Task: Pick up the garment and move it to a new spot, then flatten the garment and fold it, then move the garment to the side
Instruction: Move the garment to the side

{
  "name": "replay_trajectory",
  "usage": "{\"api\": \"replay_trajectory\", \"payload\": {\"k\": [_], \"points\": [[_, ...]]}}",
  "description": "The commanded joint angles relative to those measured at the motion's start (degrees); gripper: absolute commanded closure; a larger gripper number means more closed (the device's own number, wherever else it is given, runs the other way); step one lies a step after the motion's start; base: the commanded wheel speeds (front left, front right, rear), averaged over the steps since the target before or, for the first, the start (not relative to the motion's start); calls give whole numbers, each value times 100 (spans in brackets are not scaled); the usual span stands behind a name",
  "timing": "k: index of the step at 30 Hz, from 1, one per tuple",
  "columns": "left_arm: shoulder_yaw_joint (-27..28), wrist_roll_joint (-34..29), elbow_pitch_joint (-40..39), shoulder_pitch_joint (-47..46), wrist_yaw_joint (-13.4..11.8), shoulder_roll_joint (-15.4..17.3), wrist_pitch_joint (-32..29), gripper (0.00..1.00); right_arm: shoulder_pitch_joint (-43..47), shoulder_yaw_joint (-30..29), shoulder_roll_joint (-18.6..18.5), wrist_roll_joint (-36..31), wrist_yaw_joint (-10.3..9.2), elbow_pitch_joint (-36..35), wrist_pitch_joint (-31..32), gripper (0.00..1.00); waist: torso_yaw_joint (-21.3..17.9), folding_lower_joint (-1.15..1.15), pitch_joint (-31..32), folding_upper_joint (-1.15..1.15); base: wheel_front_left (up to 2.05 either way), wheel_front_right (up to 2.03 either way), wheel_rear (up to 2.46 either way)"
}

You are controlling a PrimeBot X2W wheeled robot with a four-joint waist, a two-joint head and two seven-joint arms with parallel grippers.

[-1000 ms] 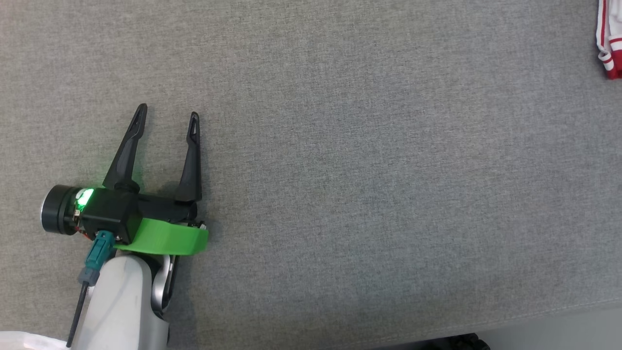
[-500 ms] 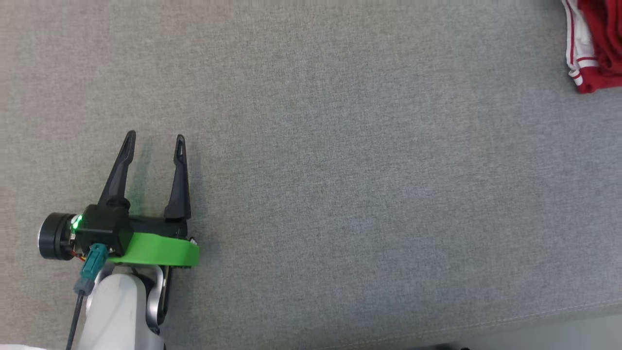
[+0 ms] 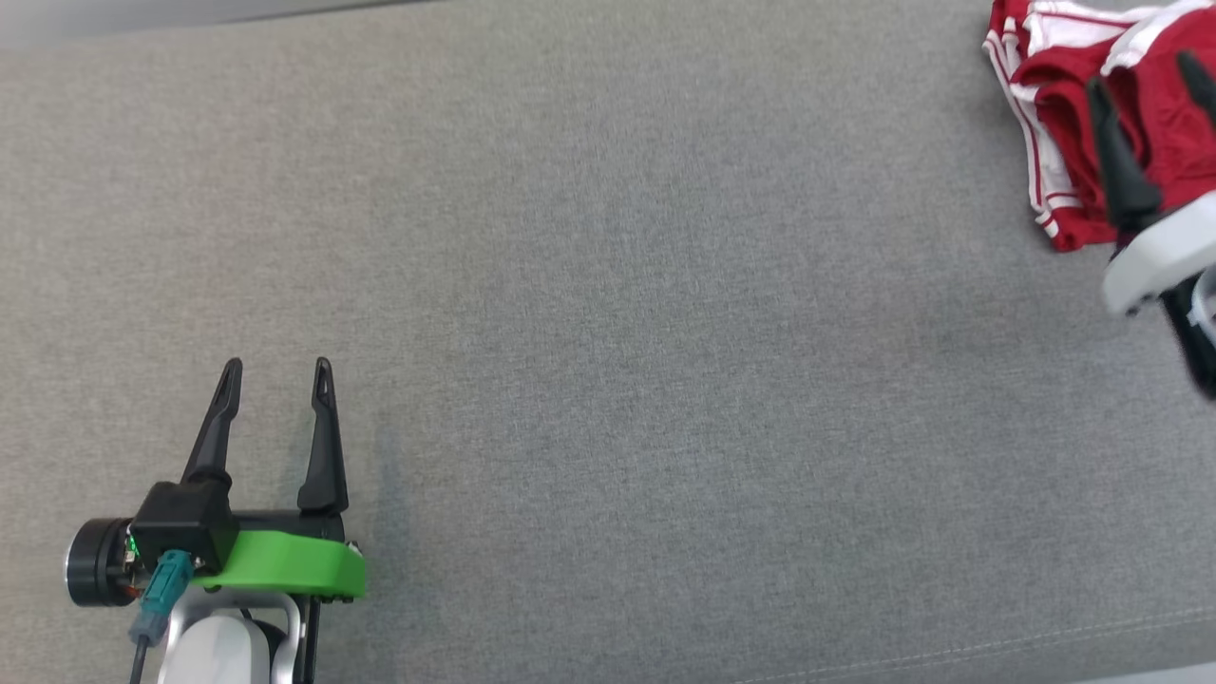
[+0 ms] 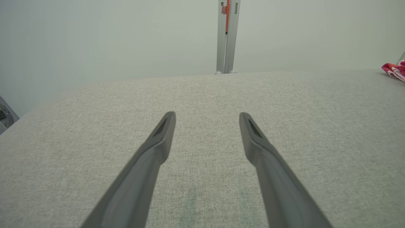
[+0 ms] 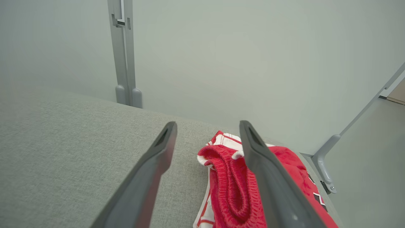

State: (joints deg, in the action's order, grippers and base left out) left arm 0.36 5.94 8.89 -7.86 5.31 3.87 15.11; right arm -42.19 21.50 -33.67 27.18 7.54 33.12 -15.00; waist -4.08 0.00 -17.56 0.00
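the garment [image 3: 1069, 114] is seen bunched at the far right corner of the table [image 3: 608, 285], beneath the right gripper [image 3: 1141, 72], whose fingers are spread and empty; the left gripper [image 3: 277, 366] is spread too, over bare table. if a pick is meant, the thick ribbed fold [image 5: 232, 190] is best straddled squarely before closing.

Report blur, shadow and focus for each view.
Head view: the right pincer looks slightly motion-blurred; the left pincer is crisp, casting a soft shadow on the grey surface. Left wrist view: even, flat light, no glare. Right wrist view: the garment is sharp, the near fingers softer.
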Motion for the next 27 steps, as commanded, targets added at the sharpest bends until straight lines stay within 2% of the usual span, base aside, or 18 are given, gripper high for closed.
{"api": "replay_trajectory", "payload": {"k": [1,16,27], "points": [[34,2,26,117,9,-12,0,0,304,-118,124,-101,-12,-131,-21,0,106,0,403,0,0,0,0],[51,93,201,507,16,-68,0,0,2707,-1289,1393,-522,-12,-1542,-22,0,371,0,1181,0,0,0,0],[85,122,328,618,33,-82,0,0,3729,-1709,2090,-918,-12,-2197,-22,0,474,0,1463,0,0,0,0]]}}
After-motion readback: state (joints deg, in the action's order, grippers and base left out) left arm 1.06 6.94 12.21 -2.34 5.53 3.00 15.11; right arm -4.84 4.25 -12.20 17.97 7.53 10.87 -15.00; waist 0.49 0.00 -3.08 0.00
